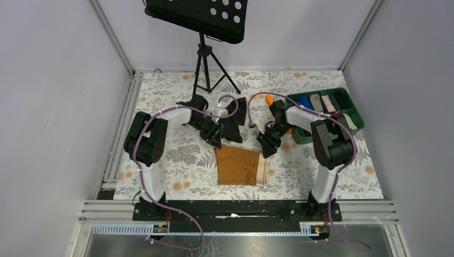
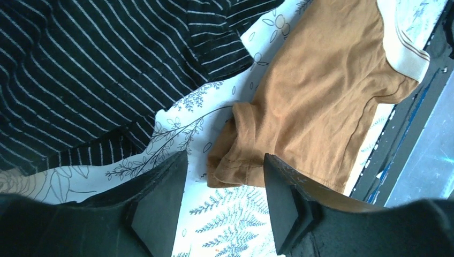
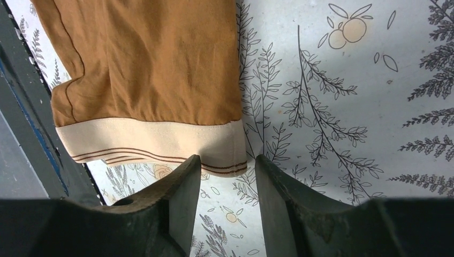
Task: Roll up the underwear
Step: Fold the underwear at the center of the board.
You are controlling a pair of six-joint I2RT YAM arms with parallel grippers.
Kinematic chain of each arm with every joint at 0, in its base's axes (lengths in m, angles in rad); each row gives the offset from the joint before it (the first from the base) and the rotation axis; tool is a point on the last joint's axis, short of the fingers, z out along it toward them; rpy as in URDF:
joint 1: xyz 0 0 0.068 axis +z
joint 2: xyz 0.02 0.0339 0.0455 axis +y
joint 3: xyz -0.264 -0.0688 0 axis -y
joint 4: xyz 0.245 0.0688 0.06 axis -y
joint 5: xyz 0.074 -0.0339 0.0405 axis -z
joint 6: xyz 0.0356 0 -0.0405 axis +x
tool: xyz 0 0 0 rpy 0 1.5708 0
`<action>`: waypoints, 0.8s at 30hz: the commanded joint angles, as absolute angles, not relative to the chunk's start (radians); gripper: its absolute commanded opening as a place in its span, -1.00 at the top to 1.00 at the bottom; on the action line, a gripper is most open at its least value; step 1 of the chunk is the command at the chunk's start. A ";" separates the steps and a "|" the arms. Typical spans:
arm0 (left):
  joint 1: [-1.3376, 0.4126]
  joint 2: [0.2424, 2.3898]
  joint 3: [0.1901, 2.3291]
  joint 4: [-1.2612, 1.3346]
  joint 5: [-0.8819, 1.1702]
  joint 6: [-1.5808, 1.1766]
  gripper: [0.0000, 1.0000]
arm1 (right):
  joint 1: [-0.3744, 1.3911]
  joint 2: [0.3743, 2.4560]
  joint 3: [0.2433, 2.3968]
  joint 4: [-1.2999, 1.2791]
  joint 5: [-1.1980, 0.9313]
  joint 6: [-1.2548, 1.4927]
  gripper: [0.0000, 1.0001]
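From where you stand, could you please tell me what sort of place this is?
Likely a robot-lab test cell: a metal frame with plain walls encloses a floral-covered table, and a green bin holds rolled garments.

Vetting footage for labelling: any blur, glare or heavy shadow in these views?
Top external: even light, soft shadows, underwear sharp. Left wrist: underwear crisp, left gripper dark and soft, pale washout at right edge. Right wrist: weave sharp, right gripper in near-black shadow.

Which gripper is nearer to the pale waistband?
Right. The right gripper is at the far corner of the waistband; the left gripper is at the opposite, brown edge of the underwear.
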State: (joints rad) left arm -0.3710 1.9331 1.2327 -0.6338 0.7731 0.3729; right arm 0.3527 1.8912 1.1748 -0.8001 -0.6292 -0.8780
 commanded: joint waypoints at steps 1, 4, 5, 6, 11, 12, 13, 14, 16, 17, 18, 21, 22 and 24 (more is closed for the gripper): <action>-0.378 1.945 1.264 -0.615 0.714 0.358 -0.17 | 0.368 1.909 1.112 -0.741 -0.549 -0.905 0.03; -0.387 1.963 1.245 -0.621 0.690 0.383 -0.14 | 0.372 1.913 1.101 -0.729 -0.550 -0.898 0.07; -0.391 1.974 1.240 -0.631 0.681 0.392 -0.12 | 0.375 1.914 1.097 -0.724 -0.551 -0.897 0.09; -0.396 1.984 1.237 -0.643 0.673 0.403 -0.10 | 0.377 1.916 1.093 -0.719 -0.546 -0.896 0.11; -0.408 2.001 1.207 -0.644 0.653 0.414 0.01 | 0.390 1.918 1.072 -0.690 -0.529 -0.891 0.16; -0.409 2.006 1.205 -0.638 0.648 0.411 0.05 | 0.394 1.918 1.066 -0.678 -0.525 -0.887 0.21; -0.411 2.010 1.202 -0.632 0.639 0.406 0.10 | 0.398 1.919 1.057 -0.667 -0.523 -0.885 0.30; -0.413 2.014 1.199 -0.624 0.629 0.403 0.16 | 0.401 1.920 1.054 -0.657 -0.523 -0.883 0.37; -0.417 2.026 1.196 -0.606 0.610 0.394 0.28 | 0.407 1.925 1.051 -0.646 -0.520 -0.880 0.53; -0.417 2.033 1.195 -0.605 0.602 0.394 0.36 | 0.409 1.925 1.048 -0.638 -0.514 -0.878 0.66; -0.419 2.039 1.195 -0.604 0.599 0.393 0.44 | 0.410 1.922 1.041 -0.627 -0.506 -0.878 0.77; -0.419 2.037 1.187 -0.613 0.610 0.403 0.82 | 0.410 1.880 1.004 -0.574 -0.483 -0.882 0.99; -0.419 2.029 1.186 -0.619 0.619 0.409 0.97 | 0.410 1.860 0.988 -0.556 -0.473 -0.882 1.00; -0.417 1.988 1.180 -0.624 0.633 0.415 1.00 | 0.410 1.812 0.964 -0.525 -0.452 -0.876 1.00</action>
State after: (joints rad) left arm -0.4065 1.9736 1.2335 -0.6083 0.7330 0.3645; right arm 0.3862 1.8175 1.0561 -0.6209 -0.6174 -0.8520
